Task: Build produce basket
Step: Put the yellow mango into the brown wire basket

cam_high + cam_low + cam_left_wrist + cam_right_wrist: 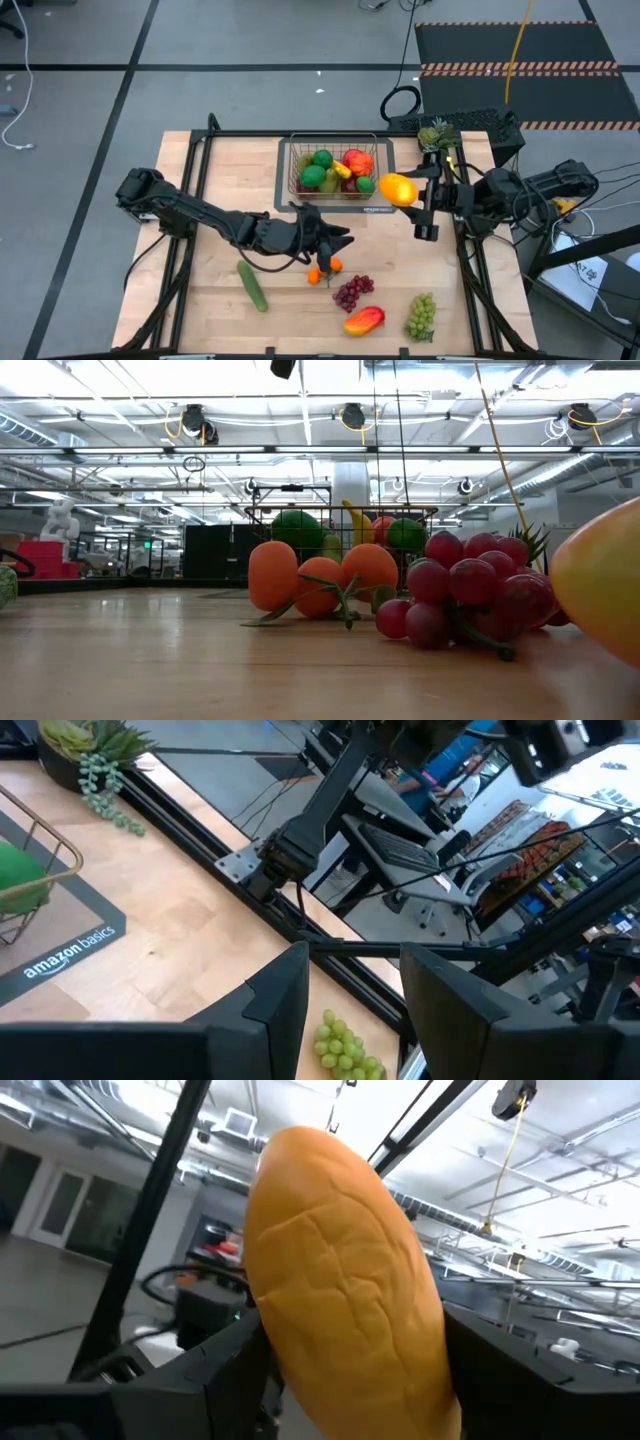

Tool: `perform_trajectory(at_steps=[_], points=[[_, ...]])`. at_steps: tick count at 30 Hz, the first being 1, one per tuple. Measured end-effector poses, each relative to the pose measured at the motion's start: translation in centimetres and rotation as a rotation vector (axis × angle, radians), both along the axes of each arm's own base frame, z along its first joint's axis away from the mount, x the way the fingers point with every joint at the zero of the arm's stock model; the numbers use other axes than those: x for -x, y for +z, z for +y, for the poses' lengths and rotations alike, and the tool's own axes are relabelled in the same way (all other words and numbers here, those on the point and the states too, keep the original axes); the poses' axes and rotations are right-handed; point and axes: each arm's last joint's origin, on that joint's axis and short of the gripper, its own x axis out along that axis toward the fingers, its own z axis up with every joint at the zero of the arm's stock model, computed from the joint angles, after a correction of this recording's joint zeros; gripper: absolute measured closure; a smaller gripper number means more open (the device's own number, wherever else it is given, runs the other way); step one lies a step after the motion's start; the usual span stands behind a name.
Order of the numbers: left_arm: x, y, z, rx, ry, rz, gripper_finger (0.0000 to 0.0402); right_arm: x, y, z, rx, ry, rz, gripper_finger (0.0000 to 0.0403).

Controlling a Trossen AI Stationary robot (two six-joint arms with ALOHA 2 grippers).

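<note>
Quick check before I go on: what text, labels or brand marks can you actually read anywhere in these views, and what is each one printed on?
"amazon basics": white print on the dark grey mat under the basket, left wrist view.
The same print shows at the mat's near edge in the high view, too small to read.
Blue and white signs in the room behind: blurred, unreadable.
Nothing readable on the produce or either gripper.

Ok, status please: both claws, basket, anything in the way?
Right claw shut on mango, beside basket. Left claw open, empty, above oranges. Basket part filled. Path clear.
</note>
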Motion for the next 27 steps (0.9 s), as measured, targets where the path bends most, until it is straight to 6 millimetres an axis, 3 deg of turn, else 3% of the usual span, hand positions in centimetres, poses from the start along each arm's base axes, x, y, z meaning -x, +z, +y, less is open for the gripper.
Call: perform_trajectory(at_steps=[6,11,27], points=[[0.07,0.0,-0.22,0.006,-0.005,0.0,0.0243,0.0,0.01,-0.03,-0.045,0.019,0.0,0.0142],[0.07,0.01,-0.22,0.006,-0.005,-0.002,0.0243,0.0,0.0,-0.02,-0.186,0.086,0.002,0.0142],[-0.03,0.8,-0.26,0.034,-0.005,-0.083,0.0243,-0.03,-0.04,-0.01,-1.027,0.478,0.016,0.0142]])
